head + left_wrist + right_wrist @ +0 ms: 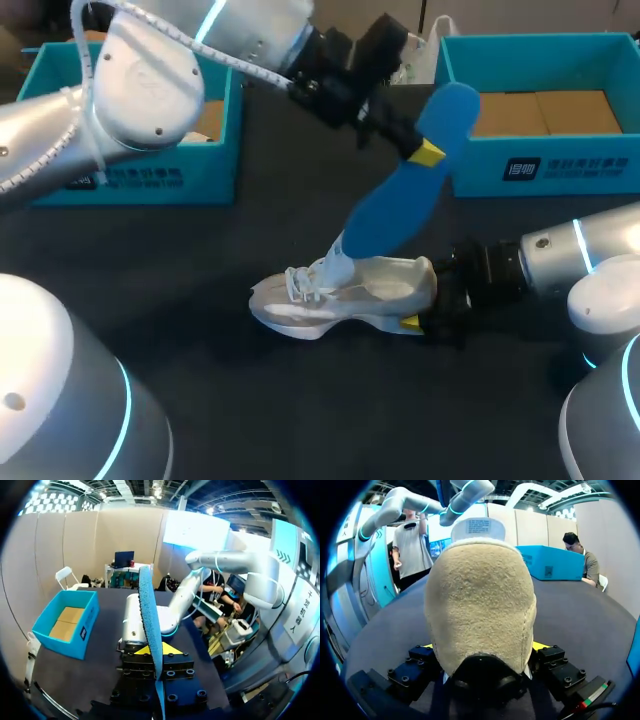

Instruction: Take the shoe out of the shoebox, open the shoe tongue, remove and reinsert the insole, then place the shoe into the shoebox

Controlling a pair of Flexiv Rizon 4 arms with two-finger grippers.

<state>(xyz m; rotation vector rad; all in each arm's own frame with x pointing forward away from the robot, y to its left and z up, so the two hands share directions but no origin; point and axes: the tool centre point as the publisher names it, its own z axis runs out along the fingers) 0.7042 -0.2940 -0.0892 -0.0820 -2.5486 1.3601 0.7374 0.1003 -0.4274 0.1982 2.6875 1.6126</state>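
Insole (400,200) pinched in left tool (426,152) — lower end in the air above shoe (352,290)

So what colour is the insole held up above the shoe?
Bright blue; the insole shows best in the head view.

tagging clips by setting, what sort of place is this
Likely a robot test bench for shoe handling: a dark table bearing a left shoebox and a right shoebox, both teal, my left tool gripping a blue insole, and my right tool holding a white shoe by its heel.
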